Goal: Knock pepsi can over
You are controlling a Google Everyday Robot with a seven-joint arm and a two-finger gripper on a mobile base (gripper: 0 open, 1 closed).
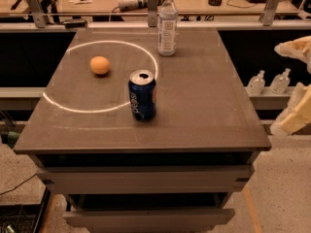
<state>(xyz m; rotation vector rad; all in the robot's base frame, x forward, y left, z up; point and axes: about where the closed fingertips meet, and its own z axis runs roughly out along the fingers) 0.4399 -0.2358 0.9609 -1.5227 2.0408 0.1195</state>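
1. One pepsi can point(142, 95): dark blue, standing upright on the worktop point(209, 110), left of centre and towards the front edge. Its silver top faces up, and its base sits just outside the right-hand arc of the white ring.
2. One white ring point(73, 108): a thin circle marked on the left half of the worktop.
3. One orange point(100, 65): round, lying inside the ring, behind and to the left of the can and apart from it.
4. One water bottle point(167, 23): clear plastic with a white cap, upright near the back edge, just beside the ring's far right arc and well apart from the can.
5. One gripper point(297, 89): cream-coloured, at the right edge of the view, off the side of the worktop and well apart from the can. It holds nothing that can be seen; it is wide open.
6. Two small bottles point(256, 83): on a low ledge beyond the worktop's right side.
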